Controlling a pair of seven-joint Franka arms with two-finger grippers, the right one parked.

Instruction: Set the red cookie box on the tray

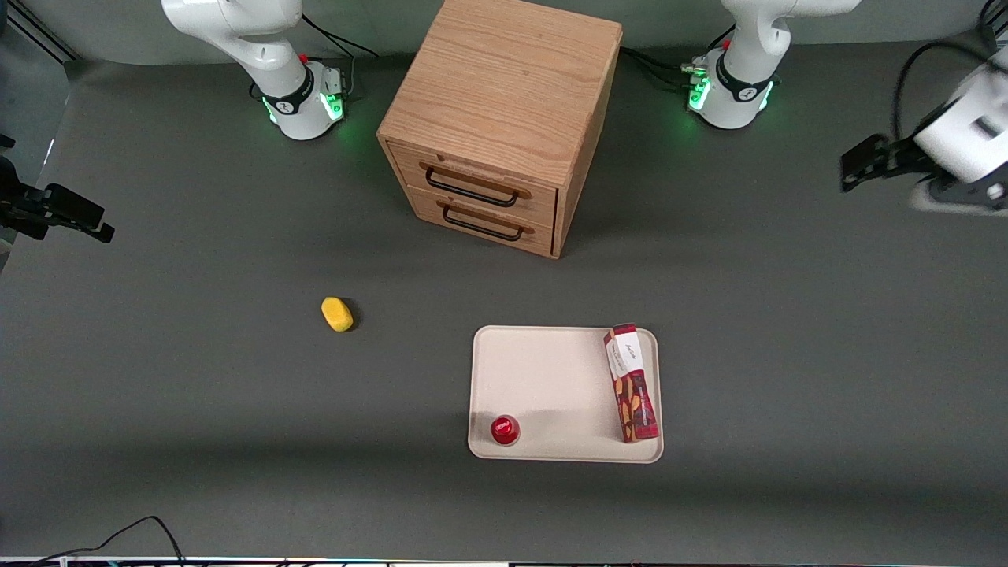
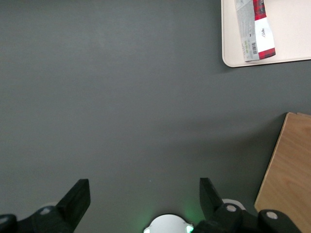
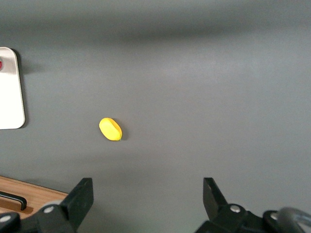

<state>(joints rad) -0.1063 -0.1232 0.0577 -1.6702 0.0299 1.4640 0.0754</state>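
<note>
- My gripper hangs open and empty high over bare tabletop, at the working arm's end, well apart from everything.
- The red cookie box lies flat on the tray, along the tray's short edge nearest my arm; its long axis runs toward the front camera, white label end farther from it.
- A small red can stands at the tray's other near corner.
- By my judgement, the placing is finished.

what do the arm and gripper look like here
The working arm is glossy white with a black band, green lights glowing at its round base and black cables trailing off it. Its gripper, up off the table toward the working arm's end, has a white body and two matte black wedge-shaped fingers, spread apart.
</note>
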